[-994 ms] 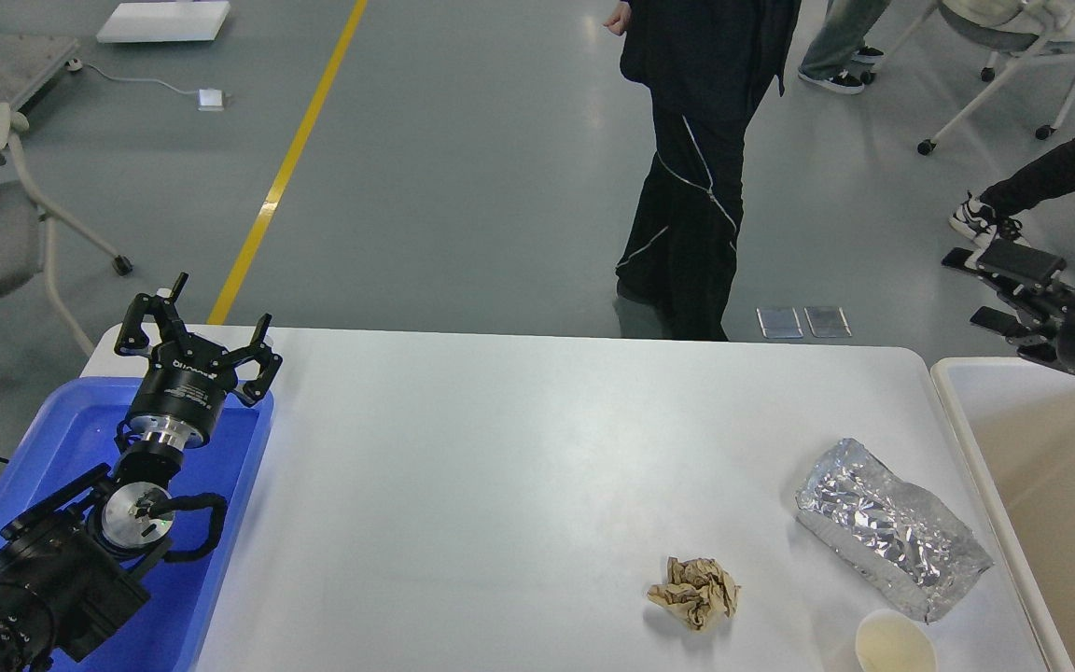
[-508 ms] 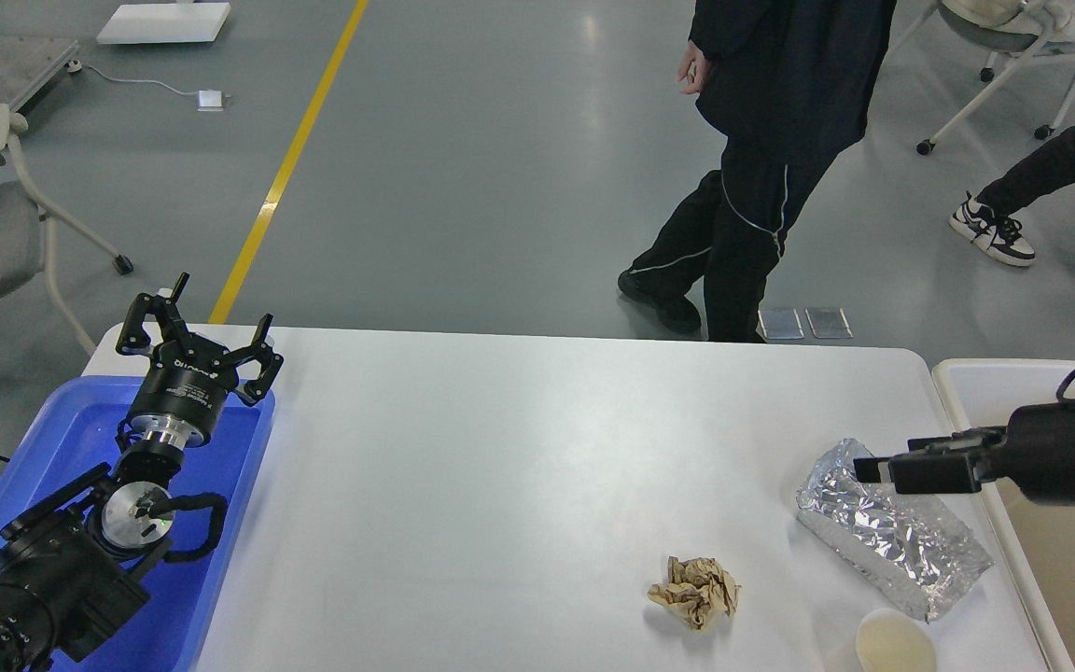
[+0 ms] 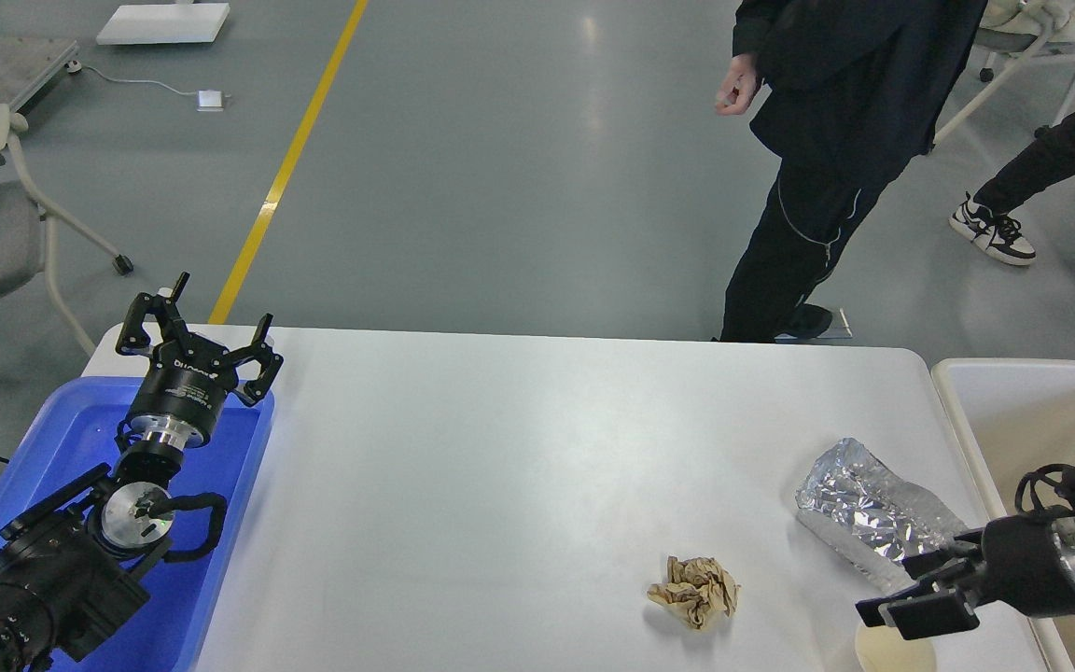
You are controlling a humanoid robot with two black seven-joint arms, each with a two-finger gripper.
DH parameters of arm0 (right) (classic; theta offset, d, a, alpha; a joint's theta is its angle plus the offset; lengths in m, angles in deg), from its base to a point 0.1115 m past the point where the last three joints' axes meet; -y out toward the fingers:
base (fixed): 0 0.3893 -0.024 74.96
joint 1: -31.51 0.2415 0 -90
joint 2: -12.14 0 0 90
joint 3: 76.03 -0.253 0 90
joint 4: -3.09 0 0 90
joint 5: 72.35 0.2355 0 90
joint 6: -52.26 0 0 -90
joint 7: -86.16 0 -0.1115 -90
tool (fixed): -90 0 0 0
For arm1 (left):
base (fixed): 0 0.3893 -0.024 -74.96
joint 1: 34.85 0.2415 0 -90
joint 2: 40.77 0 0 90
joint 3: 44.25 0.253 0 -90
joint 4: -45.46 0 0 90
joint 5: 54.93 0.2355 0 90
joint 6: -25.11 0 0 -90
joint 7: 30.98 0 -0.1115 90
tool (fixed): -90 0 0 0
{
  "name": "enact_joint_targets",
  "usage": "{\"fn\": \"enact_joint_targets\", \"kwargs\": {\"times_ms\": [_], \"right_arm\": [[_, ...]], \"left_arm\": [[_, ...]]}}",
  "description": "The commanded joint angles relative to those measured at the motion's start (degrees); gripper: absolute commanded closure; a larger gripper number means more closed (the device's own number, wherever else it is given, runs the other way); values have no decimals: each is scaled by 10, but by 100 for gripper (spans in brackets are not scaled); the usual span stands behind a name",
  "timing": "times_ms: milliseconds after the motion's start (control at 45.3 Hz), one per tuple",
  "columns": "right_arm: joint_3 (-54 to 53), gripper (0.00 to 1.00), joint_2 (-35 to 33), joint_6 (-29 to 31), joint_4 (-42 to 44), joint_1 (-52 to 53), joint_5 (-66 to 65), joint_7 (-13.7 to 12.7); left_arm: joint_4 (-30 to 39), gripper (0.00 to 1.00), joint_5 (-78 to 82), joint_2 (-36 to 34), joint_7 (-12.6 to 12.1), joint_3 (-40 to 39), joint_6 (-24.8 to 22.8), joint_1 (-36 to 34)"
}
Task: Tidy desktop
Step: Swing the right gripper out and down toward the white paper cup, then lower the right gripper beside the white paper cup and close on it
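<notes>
The white desktop point(image 3: 519, 467) carries a crumpled brown paper ball point(image 3: 694, 591), a silver foil bag point(image 3: 864, 513) and a pale paper cup point(image 3: 887, 653) at the front right edge. My right gripper point(image 3: 911, 593) is open. It sits low over the near end of the foil bag and just above the cup, covering parts of both. My left gripper point(image 3: 197, 331) is open and empty. It is raised above the far end of the blue tray point(image 3: 62, 448).
A beige-white bin point(image 3: 1032, 411) stands against the desktop's right side. A person in black point(image 3: 827, 159) stands behind the far edge, with other people's legs and chairs further right. A yellow line point(image 3: 290, 159) runs across the grey floor.
My right arm swung down and toward the front, from high over the bin to low over the foil bag's near end and the cup. The person behind walked right. My left arm stayed still.
</notes>
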Motion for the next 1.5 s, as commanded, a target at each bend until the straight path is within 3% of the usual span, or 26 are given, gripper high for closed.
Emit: {"fn": "enact_joint_targets", "kwargs": {"times_ms": [0, 618, 1127, 1237, 1303, 1369, 1392, 1480], "right_arm": [[9, 2, -4, -11, 4, -17, -14, 1], [7, 3, 12, -72, 59, -76, -5, 2], [7, 12, 42, -134, 105, -113, -3, 2], [9, 20, 48, -147, 109, -114, -3, 2], [9, 34, 48, -147, 110, -114, -4, 2], [11, 62, 48, -147, 110, -116, -4, 2], [12, 80, 47, -147, 110, -119, -5, 2], [11, 98, 47, -147, 110, -123, -5, 2]], "left_arm": [[0, 0, 0, 0, 0, 0, -1, 0], [0, 0, 0, 0, 0, 0, -1, 0], [0, 0, 0, 0, 0, 0, -1, 0], [0, 0, 0, 0, 0, 0, -1, 0], [0, 0, 0, 0, 0, 0, -1, 0], [0, 0, 0, 0, 0, 0, -1, 0], [0, 0, 0, 0, 0, 0, -1, 0], [0, 0, 0, 0, 0, 0, 0, 0]]}}
